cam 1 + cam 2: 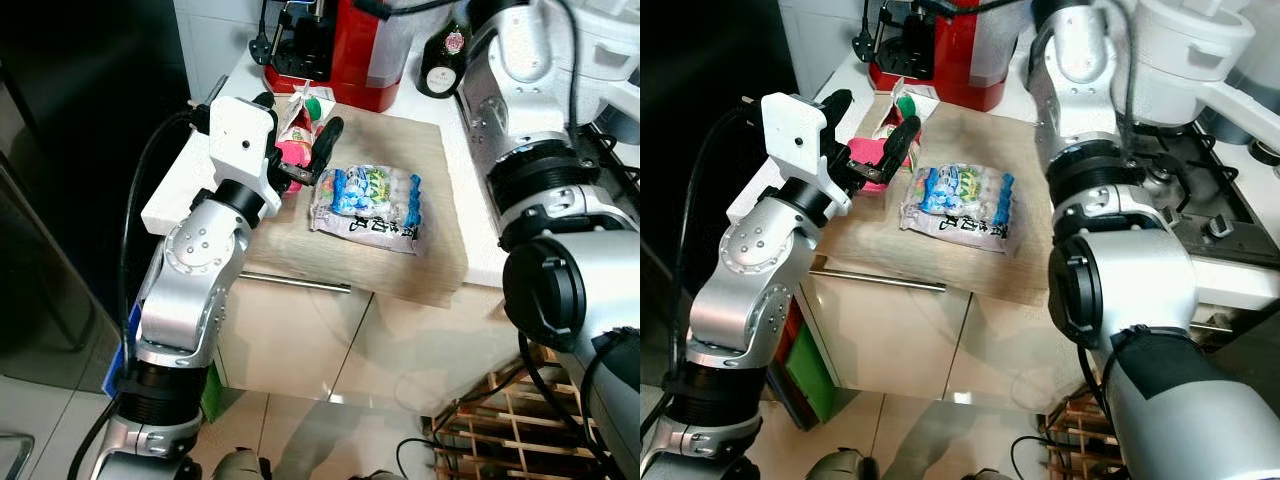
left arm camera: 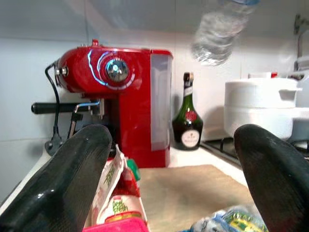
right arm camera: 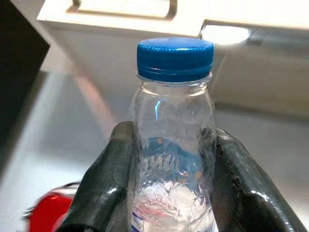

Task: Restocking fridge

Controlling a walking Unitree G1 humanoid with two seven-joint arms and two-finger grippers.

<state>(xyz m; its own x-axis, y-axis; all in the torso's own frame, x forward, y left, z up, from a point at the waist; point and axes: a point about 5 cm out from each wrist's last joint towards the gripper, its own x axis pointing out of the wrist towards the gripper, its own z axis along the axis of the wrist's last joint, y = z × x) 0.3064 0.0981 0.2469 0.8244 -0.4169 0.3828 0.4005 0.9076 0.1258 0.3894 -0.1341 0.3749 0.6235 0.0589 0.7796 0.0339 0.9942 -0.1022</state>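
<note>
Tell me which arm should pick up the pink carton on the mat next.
Left. Its end effector hangs open right at the pink carton; the right end effector is shut on a water bottle.

Two grippers: the left gripper (image 1: pixel 303 150), its two black fingers spread apart, and the right gripper (image 3: pixel 169 193), its two fingers clamped on one clear water bottle (image 3: pixel 171 159) with one blue cap (image 3: pixel 175 58). Between the left jaws stands one pink-based snack carton (image 1: pixel 295 135); just beside them lies one blue-and-green food packet (image 1: pixel 370 205). Beyond those jaws are one red coffee machine (image 2: pixel 120 96), one dark green glass bottle (image 2: pixel 188 121) and one white pot (image 2: pixel 263 111), all off the one countertop mat (image 1: pixel 400 150)
</note>
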